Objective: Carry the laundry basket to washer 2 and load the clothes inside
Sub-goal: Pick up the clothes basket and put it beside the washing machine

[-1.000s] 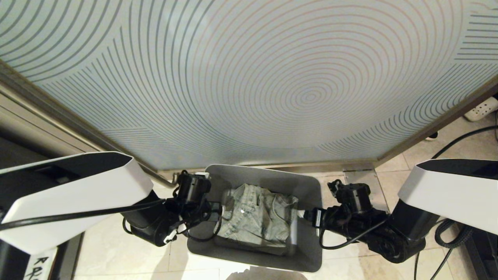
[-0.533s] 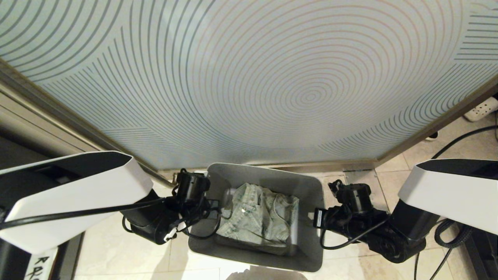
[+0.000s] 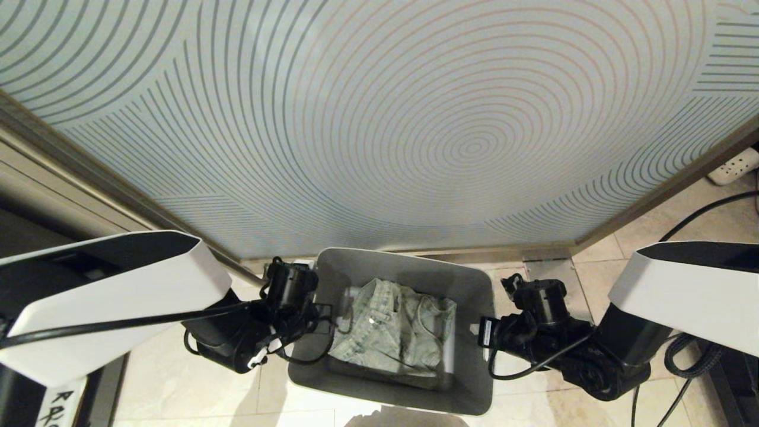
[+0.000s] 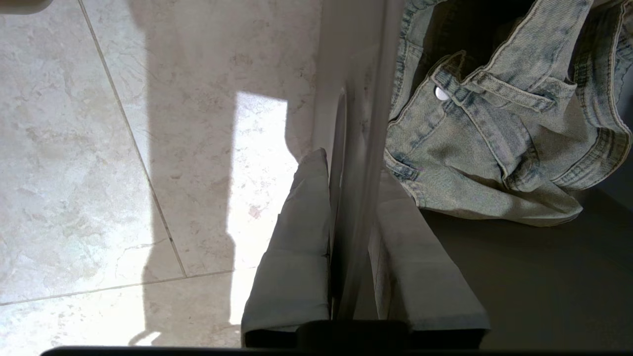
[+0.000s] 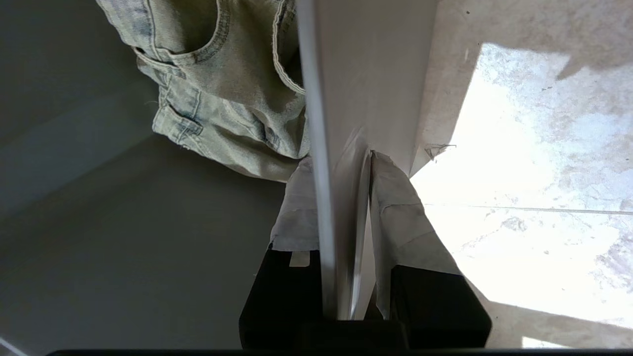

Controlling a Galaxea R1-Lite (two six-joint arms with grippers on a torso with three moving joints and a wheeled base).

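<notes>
Laundry basket [image 3: 474, 284] — stood on the floor tiles [image 3: 178, 379], clothes [image 3: 394, 332] inside. Left gripper [image 4: 351, 247] clamped its left wall, right gripper [image 5: 346, 207] its right wall (opposite sides) — basket squarely between both arms.

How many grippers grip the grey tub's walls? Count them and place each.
2. The left gripper is shut on the left wall of the grey plastic laundry basket; the right gripper is shut on its right wall. Each has one finger inside, one outside.
</notes>
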